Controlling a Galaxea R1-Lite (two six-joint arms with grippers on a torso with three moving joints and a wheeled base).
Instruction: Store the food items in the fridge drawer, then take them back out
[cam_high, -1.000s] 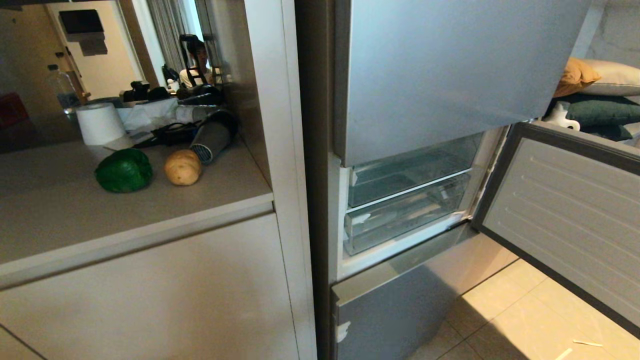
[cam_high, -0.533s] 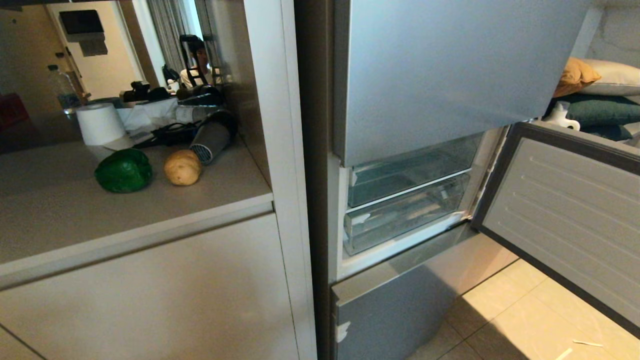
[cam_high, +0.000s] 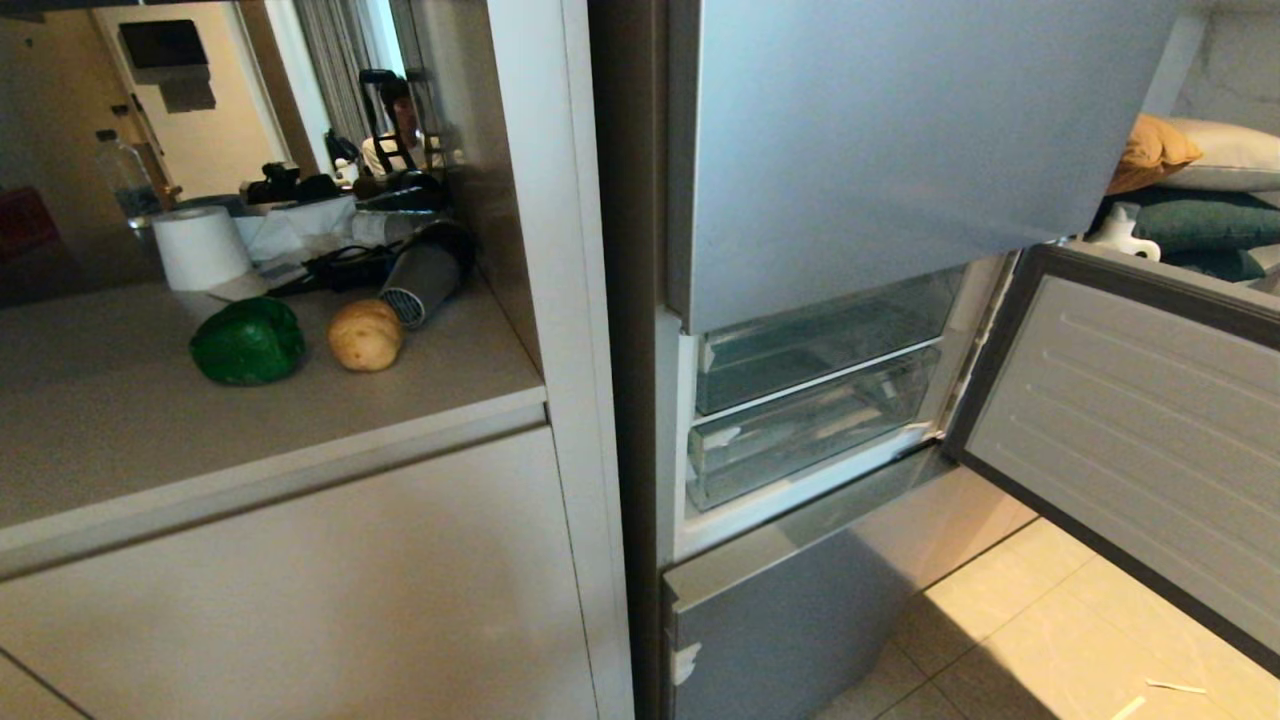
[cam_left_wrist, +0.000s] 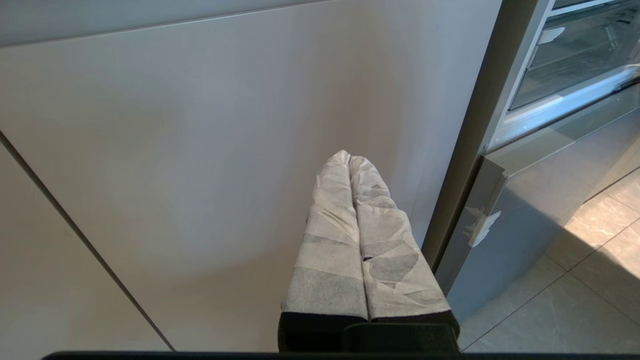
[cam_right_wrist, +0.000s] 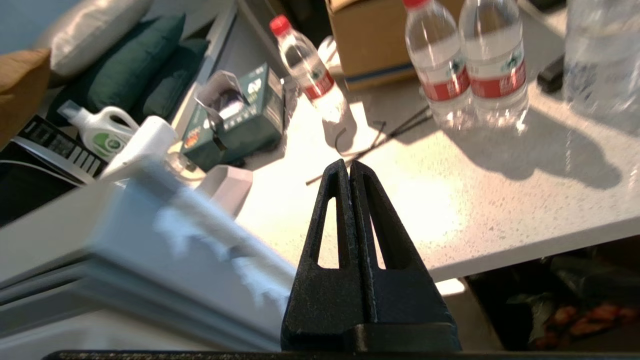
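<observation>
Jaws shut, both grippers outside head view; fridge drawer (cam_high: 800, 450) interior murky.

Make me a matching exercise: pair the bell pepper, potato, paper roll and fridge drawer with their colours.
Things:
1. bell pepper
2. potato
3. paper roll
4. fridge drawer

Colours:
A. clear
B. tan-brown
C. dark green
D. white

Pairs: 1-C, 2-B, 3-D, 4-A
</observation>
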